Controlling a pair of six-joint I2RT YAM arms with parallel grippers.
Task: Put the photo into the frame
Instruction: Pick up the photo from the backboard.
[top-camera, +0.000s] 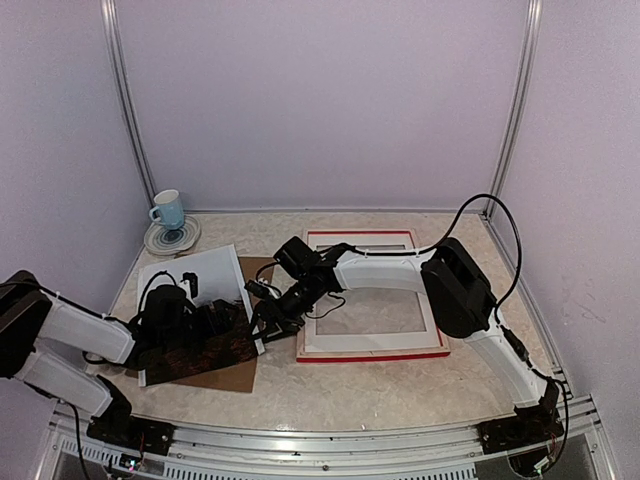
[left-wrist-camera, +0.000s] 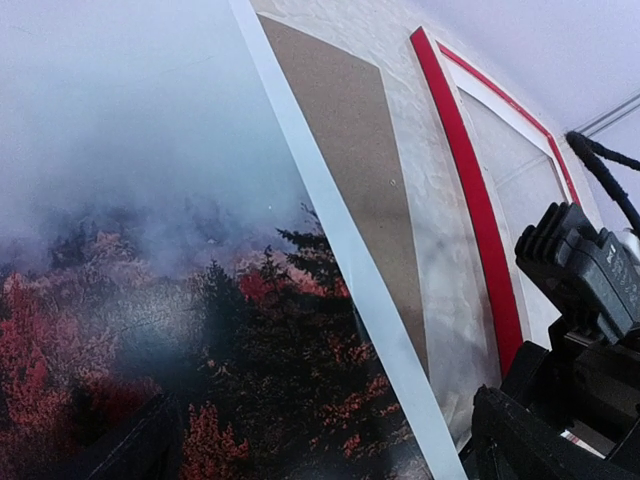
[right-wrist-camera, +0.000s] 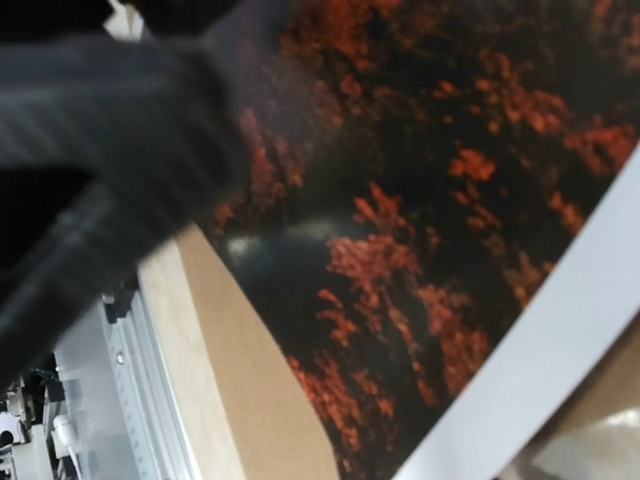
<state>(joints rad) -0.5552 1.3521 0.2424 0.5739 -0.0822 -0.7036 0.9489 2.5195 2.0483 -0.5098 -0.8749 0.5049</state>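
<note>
Large rectangular paper photo (top-camera: 210, 282), grey mist over red-brown trees: lying on brown cardboard backing board (top-camera: 228, 376), at 9 o'clock from thin-barred red rectangular frame (top-camera: 372, 356). Above photo, left gripper (top-camera: 208, 325), spread wide. At photo's 3 o'clock edge, right gripper (top-camera: 263, 318), part open.

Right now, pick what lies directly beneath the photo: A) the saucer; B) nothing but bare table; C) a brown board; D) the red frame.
C: the photo covers most of the brown board, whose edges stick out under it, left of the frame.
</note>
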